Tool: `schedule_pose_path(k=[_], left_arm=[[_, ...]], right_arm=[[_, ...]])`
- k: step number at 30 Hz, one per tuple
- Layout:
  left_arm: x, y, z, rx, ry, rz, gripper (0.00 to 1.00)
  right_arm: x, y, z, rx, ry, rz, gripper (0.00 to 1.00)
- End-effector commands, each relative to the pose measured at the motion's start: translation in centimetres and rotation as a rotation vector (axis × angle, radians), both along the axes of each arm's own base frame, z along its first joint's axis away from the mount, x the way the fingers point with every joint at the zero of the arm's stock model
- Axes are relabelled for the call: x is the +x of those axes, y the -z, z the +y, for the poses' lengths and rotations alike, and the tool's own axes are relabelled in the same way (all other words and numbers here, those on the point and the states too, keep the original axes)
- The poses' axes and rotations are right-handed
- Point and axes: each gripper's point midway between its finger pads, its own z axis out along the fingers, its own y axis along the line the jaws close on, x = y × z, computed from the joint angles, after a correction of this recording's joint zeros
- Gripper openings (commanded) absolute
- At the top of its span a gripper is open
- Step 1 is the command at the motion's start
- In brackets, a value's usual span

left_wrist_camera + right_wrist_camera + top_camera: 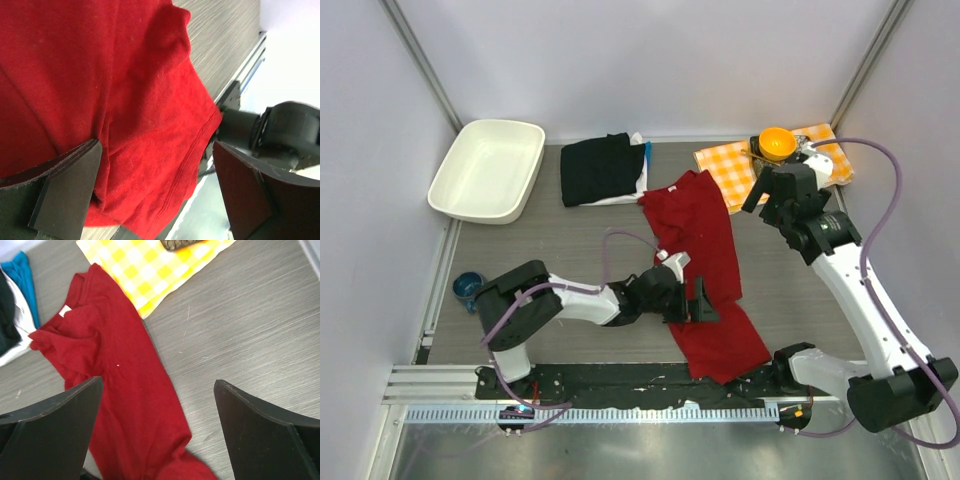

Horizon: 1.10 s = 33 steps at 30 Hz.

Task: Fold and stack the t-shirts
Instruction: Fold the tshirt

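Note:
The red t-shirt (pixel 705 270) lies stretched out, roughly folded lengthwise, from near the back of the table to the near edge. A folded black t-shirt (pixel 602 168) rests on a white one (pixel 638 148) at the back. My left gripper (pixel 692 300) is open, low over the red shirt's lower half. In the left wrist view the shirt's hem (pixel 190 160) lies between the spread fingers (pixel 65 190). My right gripper (pixel 765 200) is open and empty, raised beside the shirt's collar end. The right wrist view shows the red shirt (pixel 125 390) below and left of its jaws.
An orange-and-white checked cloth (pixel 730 165) lies at the back right with an orange bowl (pixel 777 143) on it. A white bin (pixel 487 168) stands at the back left. A small blue cup (pixel 467 287) sits by the left arm. The right arm's base (pixel 285 130) is near the shirt's hem.

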Motion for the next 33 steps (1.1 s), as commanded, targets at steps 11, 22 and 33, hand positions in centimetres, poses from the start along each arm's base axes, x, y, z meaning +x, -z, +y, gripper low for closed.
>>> schedule_pose_path(k=[11, 22, 33], left_arm=[[-0.2, -3.5, 11.5, 0.206, -0.028, -0.087, 1.00], [2.8, -13.8, 12.1, 0.077, -0.132, -0.258, 1.00], [4.4, -13.2, 17.6, 0.077, -0.263, -0.232, 1.00]], right_arm=[[7.2, 8.7, 6.5, 0.121, -0.144, 0.113, 1.00], [14.7, 11.6, 17.2, 0.319, -0.437, 0.082, 1.00], [19.0, 14.3, 22.1, 0.471, -0.533, 0.089, 0.99]])
